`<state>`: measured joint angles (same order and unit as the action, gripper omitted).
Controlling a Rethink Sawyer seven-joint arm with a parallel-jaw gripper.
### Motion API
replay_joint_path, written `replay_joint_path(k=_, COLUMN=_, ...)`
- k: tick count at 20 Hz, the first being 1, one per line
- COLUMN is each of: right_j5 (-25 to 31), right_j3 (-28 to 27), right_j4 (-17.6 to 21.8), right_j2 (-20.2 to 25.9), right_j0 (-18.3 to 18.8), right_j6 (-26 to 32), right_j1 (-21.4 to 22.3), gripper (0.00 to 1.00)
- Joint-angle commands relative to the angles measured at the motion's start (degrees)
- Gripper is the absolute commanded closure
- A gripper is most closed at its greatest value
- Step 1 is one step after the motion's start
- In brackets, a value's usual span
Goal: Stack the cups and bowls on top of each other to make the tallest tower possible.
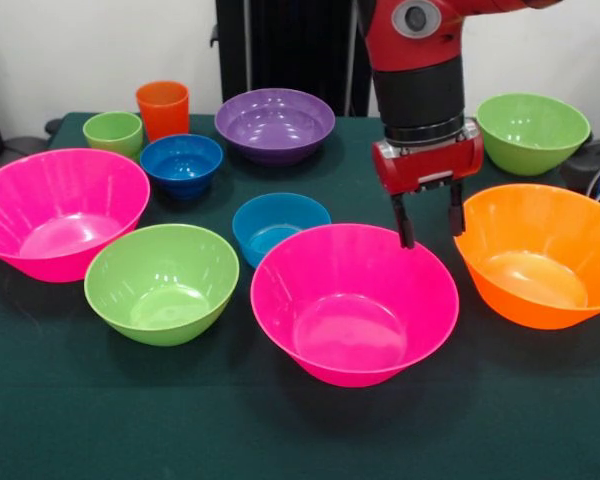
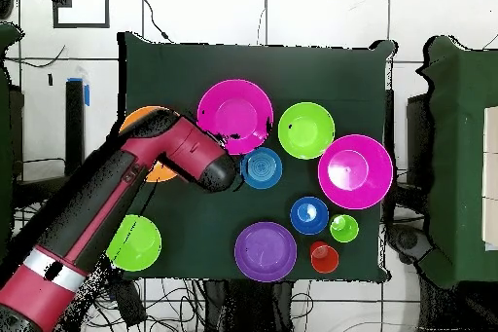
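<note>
Nearest, a pink bowl (image 1: 354, 303) is overhung at its far rim by the gripper (image 1: 429, 219), fingers spread, nothing held.

Bright even light, glare on glossy bowls (image 1: 353, 300)

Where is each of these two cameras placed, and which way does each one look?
Front view: sits across the table, facing the robot; shows the arm coming down and the open gripper over a pink bowl.
Overhead view: sits above, looking straight down; shows the arm reaching from the bottom left.
Both share the arm, that pink bowl and the purple bowl.
</note>
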<state>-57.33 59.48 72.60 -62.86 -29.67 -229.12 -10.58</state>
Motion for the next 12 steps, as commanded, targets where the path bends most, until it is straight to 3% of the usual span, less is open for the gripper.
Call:
replay_joint_path(k=1, right_j5=1.47, right_j3=5.34, right_j4=1.35, right_j2=5.67, right_j0=-2.67, right_j6=-19.94, right_j1=1.51, gripper=0.00)
replay_joint_path(k=6, right_j5=-0.53, right_j3=8.68, right_j4=2.67, right_j2=4.81, right_j0=-3.69, right_j6=-17.53, right_j1=3.85, gripper=0.00)
replay_joint_path(k=12, right_j5=-1.53, right_j3=14.23, right_j4=4.38, right_j2=4.68, right_j0=-8.97, right_j6=-19.00, right_j1=6.01, gripper=0.00)
